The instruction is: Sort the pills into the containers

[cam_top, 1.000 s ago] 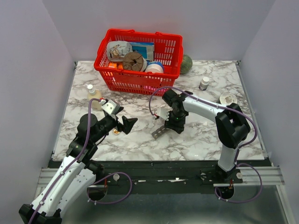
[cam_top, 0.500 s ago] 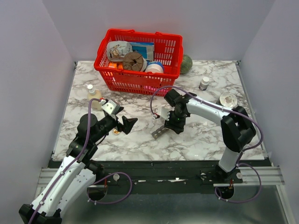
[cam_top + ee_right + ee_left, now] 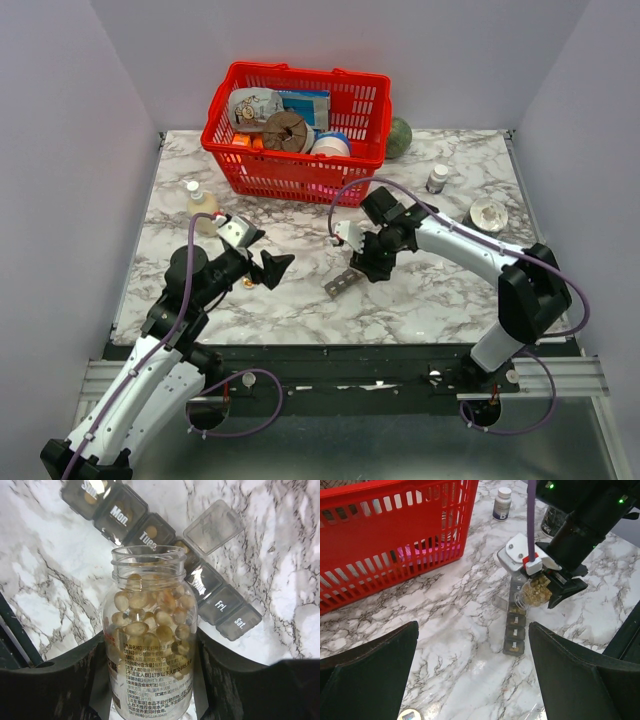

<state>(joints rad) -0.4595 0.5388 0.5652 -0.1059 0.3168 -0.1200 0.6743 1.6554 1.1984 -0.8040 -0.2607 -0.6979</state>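
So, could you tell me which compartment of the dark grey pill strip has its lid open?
The middle compartment of the dark grey plastic pill strip, just after Tues: its lid is flipped open, while the others lie shut.

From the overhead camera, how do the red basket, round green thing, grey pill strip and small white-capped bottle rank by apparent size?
Largest: red basket
Next: round green thing
grey pill strip and small white-capped bottle look alike, the strip partly hidden.

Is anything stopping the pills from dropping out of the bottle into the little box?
Nothing visible does. The bottle has no cap, its mouth hangs over the strip, and the lid there is flipped open.
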